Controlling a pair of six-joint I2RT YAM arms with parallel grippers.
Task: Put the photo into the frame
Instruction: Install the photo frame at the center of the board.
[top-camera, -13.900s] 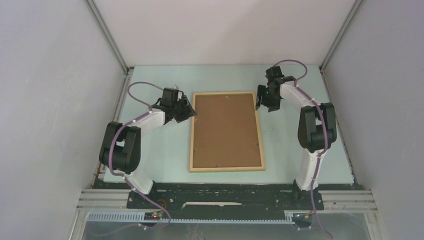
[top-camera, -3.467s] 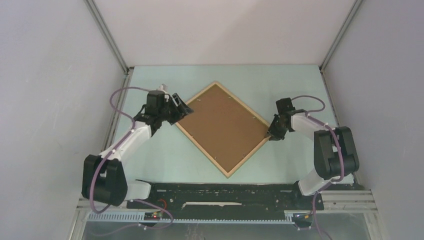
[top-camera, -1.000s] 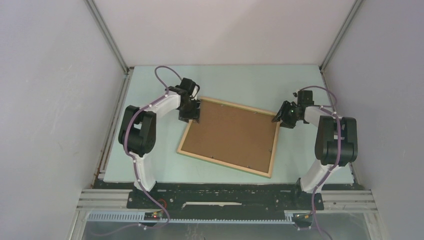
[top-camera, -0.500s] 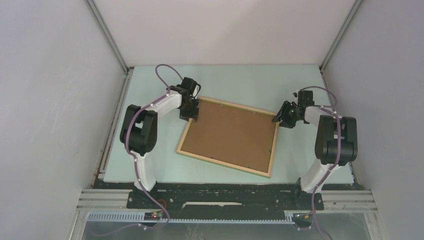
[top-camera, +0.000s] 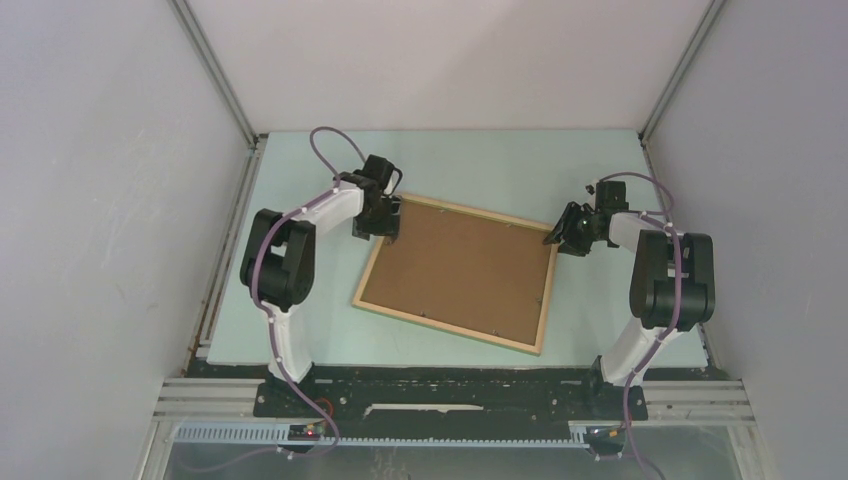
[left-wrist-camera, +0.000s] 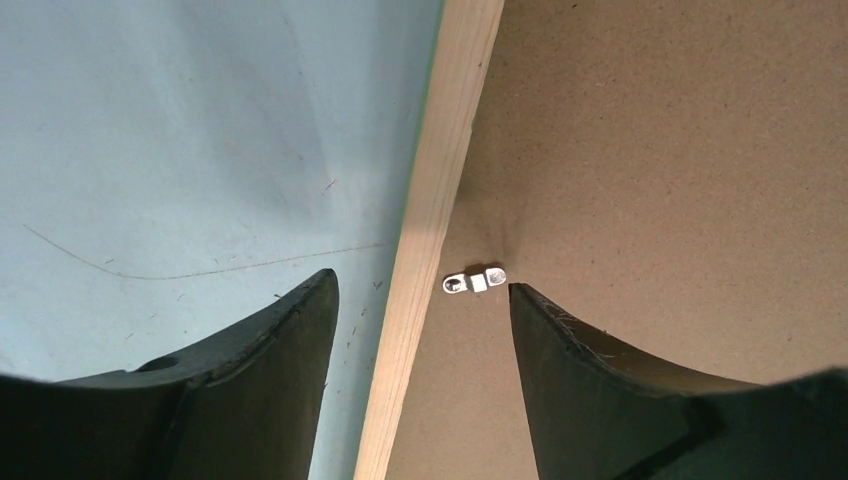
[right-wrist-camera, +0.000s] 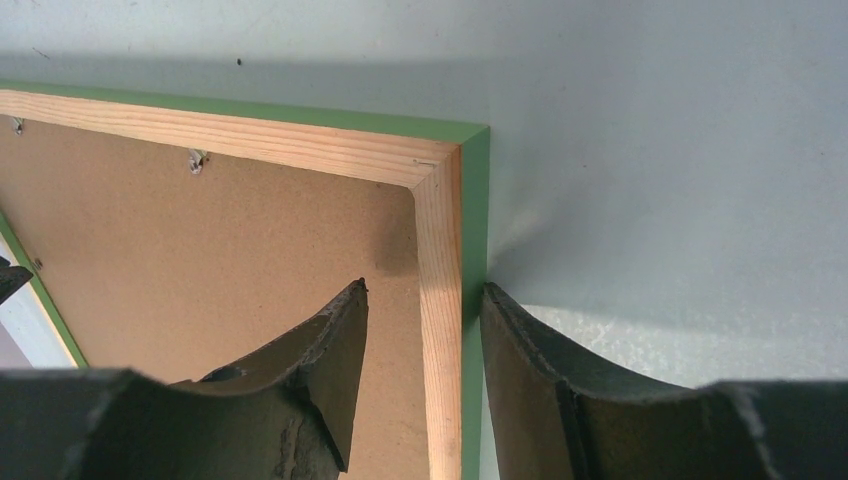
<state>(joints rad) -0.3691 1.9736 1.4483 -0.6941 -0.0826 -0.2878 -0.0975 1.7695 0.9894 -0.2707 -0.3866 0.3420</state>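
Frame (top-camera: 445, 327) lay back-up mid-worktop (top-camera: 300, 180), left gripper (left-wrist-camera: 420, 283) wide open over a clip (left-wrist-camera: 475, 283), right gripper (right-wrist-camera: 423, 288) half-open astride its corner, gripping nothing, so prying could skid it.

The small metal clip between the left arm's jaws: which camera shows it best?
The left wrist view: the clip is sharp and close, lying on the board beside the wooden frame edge. The top view is too far to show it clearly. The right wrist view shows it only tiny and far off.
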